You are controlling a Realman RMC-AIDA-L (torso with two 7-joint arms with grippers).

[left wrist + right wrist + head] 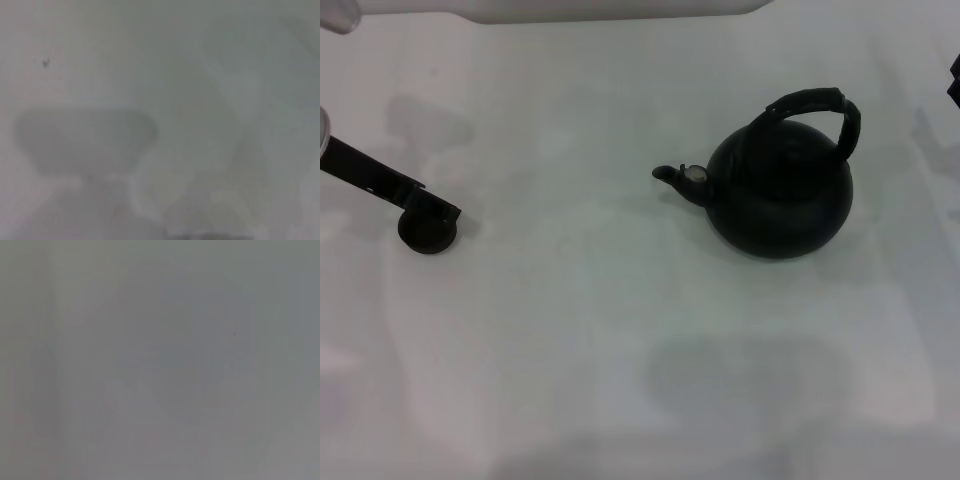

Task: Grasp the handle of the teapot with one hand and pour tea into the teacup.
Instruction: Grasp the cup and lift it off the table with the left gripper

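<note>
Pot (780,195) sits at 3 o'clock on desk (620,330), spout toward cup (427,235) at 9, left pincer (438,212) touching cup, opening unclear; right pincer barely visible; grip handle (810,110) at apex, lift level.

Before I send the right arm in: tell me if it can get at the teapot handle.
Probably yes. The handle arches free above the teapot, with nothing around it. The right gripper barely shows at the table's right edge.

A pale, plain table (620,330) fills nearly the whole frame, with a white band (610,8) running along the top edge behind it.
</note>
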